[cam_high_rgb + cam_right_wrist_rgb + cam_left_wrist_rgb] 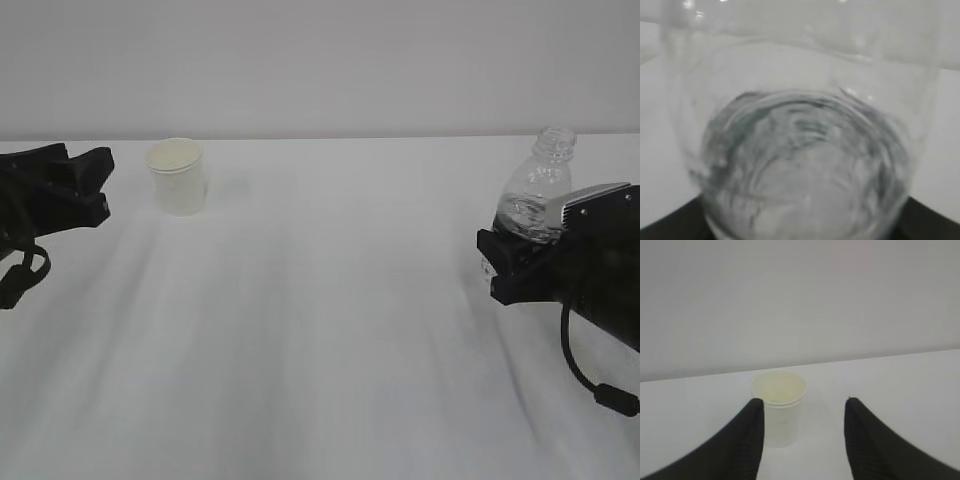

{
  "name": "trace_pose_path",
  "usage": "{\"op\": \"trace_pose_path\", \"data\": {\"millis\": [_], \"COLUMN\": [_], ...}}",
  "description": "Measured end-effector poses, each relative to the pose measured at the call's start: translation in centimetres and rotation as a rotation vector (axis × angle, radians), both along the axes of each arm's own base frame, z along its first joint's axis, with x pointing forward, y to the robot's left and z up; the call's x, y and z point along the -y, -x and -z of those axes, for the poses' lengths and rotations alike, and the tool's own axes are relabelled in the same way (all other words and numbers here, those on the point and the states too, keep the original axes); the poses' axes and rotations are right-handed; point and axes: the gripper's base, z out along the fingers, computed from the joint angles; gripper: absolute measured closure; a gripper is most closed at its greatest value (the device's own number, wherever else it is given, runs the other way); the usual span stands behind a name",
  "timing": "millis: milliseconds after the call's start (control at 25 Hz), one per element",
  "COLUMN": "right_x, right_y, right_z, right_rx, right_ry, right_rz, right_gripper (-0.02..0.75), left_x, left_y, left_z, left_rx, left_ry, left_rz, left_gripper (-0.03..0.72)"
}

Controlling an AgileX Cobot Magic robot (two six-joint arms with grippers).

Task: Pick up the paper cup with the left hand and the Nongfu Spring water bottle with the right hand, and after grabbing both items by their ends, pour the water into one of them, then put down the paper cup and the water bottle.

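Note:
The paper cup [178, 178] stands upright at the far left of the white table. My left gripper [105, 182] hovers just left of it, open. In the left wrist view the cup [779, 407] sits beyond the left fingertip, outside the open left gripper [804, 400]. The Nongfu Spring water bottle [540, 190], capless and leaning slightly, rises out of my right gripper [520, 240], which is shut on its lower body. A little water [525, 215] lies in its lower part. The bottle [805, 125] fills the right wrist view, with the right gripper [800, 222] closed against its sides. Its base is hidden.
The white table [320, 330] spreads between the two arms, and a plain pale wall rises behind its far edge. A black cable [590, 385] hangs from the right arm down to the tabletop at the right.

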Motion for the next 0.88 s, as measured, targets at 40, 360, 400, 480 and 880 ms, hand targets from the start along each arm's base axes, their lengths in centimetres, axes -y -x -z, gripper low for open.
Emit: {"op": "trace_pose_path", "data": {"millis": [40,360,400,480,880], "right_x": [0.0,-0.3,-0.3,-0.3,-0.2], "right_y": [0.0,0.2,0.2,0.2,1.3], "right_z": [0.0,0.1,0.1,0.1,-0.6], "right_rx": [0.000,-0.002,-0.002,-0.002,0.016], "right_ry": [0.001,0.007,0.007,0.007,0.050], "right_rz": [-0.005,-0.034,-0.034,-0.034,-0.049], "right_gripper": [0.315,0.316,0.316,0.316,0.317], "left_x": [0.0,0.1,0.1,0.1,0.2], "left_y": [0.0,0.1,0.1,0.1,0.1], "left_z": [0.0,0.3,0.3,0.3,0.3], "left_rx": [-0.004,-0.029,-0.029,-0.029,-0.029], "left_ry": [-0.001,-0.015,-0.015,-0.016,-0.021], "left_rz": [0.000,0.012,0.012,0.013,0.022], "left_gripper": [0.321,0.329,0.329,0.329,0.333]}}
